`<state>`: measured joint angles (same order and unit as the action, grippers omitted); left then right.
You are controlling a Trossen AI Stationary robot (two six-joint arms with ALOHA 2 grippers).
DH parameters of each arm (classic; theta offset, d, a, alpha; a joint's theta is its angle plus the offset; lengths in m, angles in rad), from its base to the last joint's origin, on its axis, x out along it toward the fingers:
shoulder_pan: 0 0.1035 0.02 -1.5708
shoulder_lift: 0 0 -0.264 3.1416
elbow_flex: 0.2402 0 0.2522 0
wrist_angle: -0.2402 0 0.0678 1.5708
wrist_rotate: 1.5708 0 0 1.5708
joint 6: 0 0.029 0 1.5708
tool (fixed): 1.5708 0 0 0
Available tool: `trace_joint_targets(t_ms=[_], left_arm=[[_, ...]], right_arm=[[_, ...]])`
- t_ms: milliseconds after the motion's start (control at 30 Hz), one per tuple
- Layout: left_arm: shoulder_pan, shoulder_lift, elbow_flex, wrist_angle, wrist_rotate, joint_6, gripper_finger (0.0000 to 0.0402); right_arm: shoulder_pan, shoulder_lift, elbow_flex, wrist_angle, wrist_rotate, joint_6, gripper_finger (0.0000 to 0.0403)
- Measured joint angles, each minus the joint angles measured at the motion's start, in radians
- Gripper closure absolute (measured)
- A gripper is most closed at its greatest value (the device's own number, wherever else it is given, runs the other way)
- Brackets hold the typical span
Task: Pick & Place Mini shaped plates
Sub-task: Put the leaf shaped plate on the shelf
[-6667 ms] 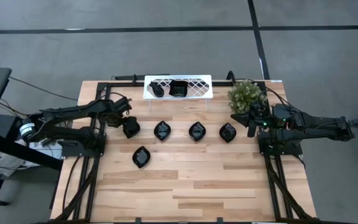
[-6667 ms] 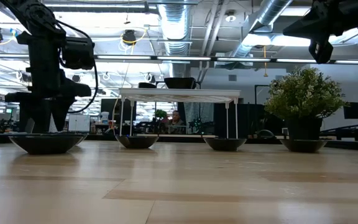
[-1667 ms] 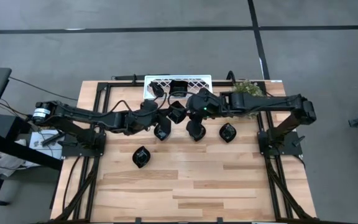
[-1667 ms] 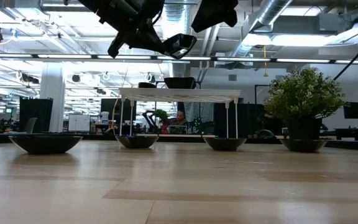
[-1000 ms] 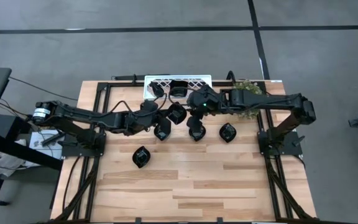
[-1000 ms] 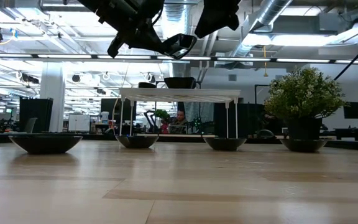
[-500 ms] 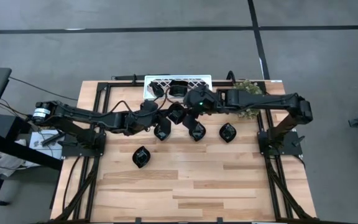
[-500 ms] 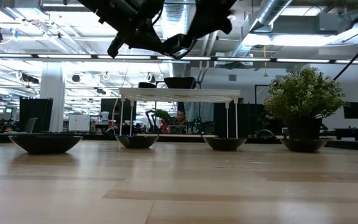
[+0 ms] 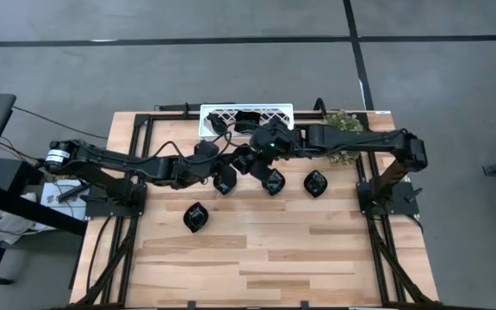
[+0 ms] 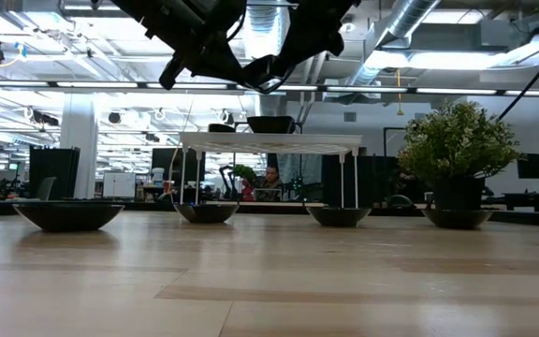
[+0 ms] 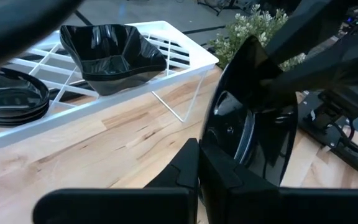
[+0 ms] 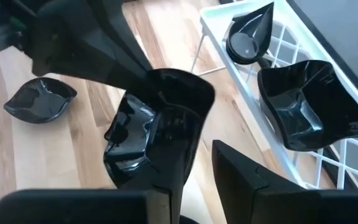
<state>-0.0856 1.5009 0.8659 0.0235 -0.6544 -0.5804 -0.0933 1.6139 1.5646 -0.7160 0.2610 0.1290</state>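
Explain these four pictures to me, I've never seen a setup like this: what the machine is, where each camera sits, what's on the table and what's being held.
It is a robot with two dark arms at a wooden table. One camera looks straight down, one sits at table-top height, and one rides on each wrist. On the table lie small black plates, a white lattice rack bearing several more, and a potted plant. The left gripper is shut on the edge of a glossy square black plate, holding it in the air beside the rack. The right gripper has come in with its fingers on either side of that same plate, as if for a handover.
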Motion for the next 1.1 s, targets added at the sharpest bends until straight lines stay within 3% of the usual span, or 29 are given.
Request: trace_joint_targets(t_ms=[267, 533, 1100], left_arm=[[0.0, 0.0, -0.003, 0.0, 0.0, 0.0, 0.0396], [0.002, 0.0, -0.003, 0.0, 0.0, 0.0, 0.0396], [0.002, 0.0, -0.005, 0.025, 0.0, -0.004, 0.0385]], right_arm=[[0.0, 0.0, 0.0, 0.002, 0.002, 0.0, 0.0346], [-0.001, 0.0, 0.0, 0.001, 0.003, -0.005, 0.0398], [-0.001, 0.0, 0.0, 0.002, 0.006, -0.006, 0.0402]])
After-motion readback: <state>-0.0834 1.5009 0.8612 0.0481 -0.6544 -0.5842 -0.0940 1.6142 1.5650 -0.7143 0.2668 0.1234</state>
